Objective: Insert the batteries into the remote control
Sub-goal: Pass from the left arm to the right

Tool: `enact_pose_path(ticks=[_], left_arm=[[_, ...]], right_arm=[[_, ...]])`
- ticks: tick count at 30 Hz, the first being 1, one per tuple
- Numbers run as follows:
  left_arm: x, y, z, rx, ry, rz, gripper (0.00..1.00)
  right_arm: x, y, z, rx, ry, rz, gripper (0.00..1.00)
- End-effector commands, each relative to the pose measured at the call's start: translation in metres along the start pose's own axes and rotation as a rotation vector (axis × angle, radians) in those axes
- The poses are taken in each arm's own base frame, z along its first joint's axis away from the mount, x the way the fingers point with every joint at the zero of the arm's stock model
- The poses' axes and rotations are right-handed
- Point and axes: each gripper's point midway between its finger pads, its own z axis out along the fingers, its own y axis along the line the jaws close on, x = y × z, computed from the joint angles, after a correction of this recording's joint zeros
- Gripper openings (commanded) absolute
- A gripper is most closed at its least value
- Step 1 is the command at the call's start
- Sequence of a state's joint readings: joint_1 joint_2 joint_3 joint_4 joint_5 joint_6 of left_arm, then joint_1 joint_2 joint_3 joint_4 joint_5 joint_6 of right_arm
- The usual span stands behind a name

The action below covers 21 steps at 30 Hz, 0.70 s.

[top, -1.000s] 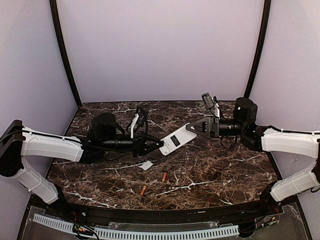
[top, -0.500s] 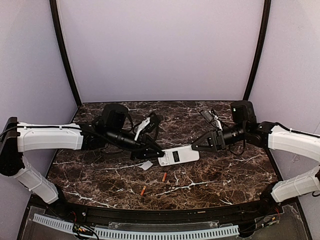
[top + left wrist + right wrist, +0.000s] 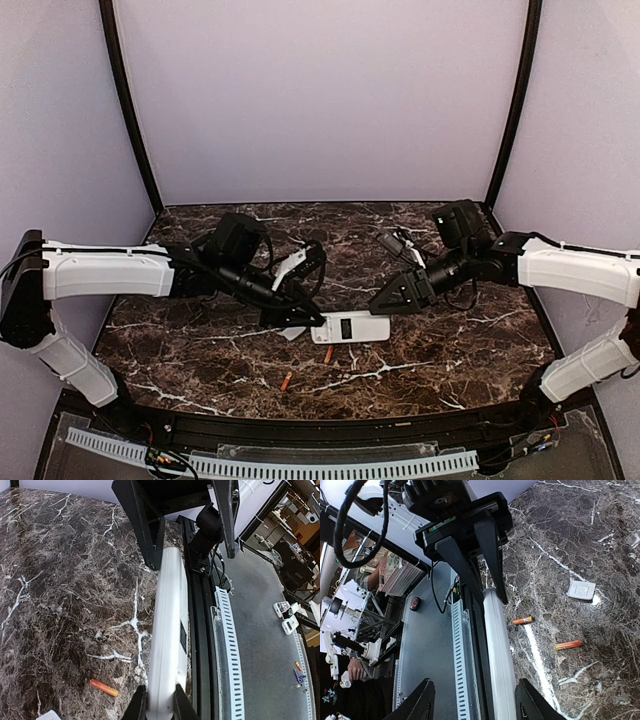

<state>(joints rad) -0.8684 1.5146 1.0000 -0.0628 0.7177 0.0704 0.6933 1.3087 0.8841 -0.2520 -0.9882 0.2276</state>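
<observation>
The white remote control (image 3: 350, 327) shows its plain back with a small dark mark and is held level, well above the table. My left gripper (image 3: 308, 319) is shut on its left end; in the left wrist view (image 3: 161, 706) both fingers pinch the remote (image 3: 167, 630). My right gripper (image 3: 383, 302) is at the remote's right end, open. In the right wrist view (image 3: 478, 692) the remote (image 3: 499, 655) runs between the wide-apart fingers without touching them. Two orange batteries (image 3: 328, 354) (image 3: 286, 381) lie on the table in front of the remote and also show in the right wrist view (image 3: 523, 620) (image 3: 568, 644). One shows in the left wrist view (image 3: 104, 687).
The small loose white cover plate (image 3: 291, 331) lies on the marble just left of the remote, under my left gripper, and shows in the right wrist view (image 3: 582, 590). The table's black front rail (image 3: 330, 425) runs close in front of the batteries.
Both arms have come forward and down. The remote went from tilted and raised near mid-table to level and lower near the batteries. The right jaws now stand clear of it.
</observation>
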Motion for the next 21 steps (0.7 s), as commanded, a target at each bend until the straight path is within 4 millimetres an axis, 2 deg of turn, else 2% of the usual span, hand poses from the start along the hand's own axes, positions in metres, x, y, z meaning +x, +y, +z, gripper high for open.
enact_pose_path(ticks=[1,4,11,16,21], left_arm=[[-0.017,-0.006,-0.003,0.023,-0.033,0.045,0.00],[-0.020,-0.006,-0.004,0.021,-0.038,0.052,0.00],[-0.023,-0.003,-0.002,0.019,-0.031,0.053,0.00],[-0.025,-0.002,-0.001,0.015,-0.024,0.058,0.00],[-0.023,0.004,-0.001,-0.024,-0.015,0.050,0.02]], right_arm=[[0.000,-0.001,0.010,0.008,0.031,-0.029,0.55],[0.004,-0.004,0.016,0.006,0.052,-0.026,0.53],[0.013,-0.009,0.021,0.010,0.087,-0.023,0.39],[0.013,-0.008,0.022,0.007,0.097,-0.031,0.25],[0.014,-0.009,0.021,0.013,0.097,-0.032,0.03]])
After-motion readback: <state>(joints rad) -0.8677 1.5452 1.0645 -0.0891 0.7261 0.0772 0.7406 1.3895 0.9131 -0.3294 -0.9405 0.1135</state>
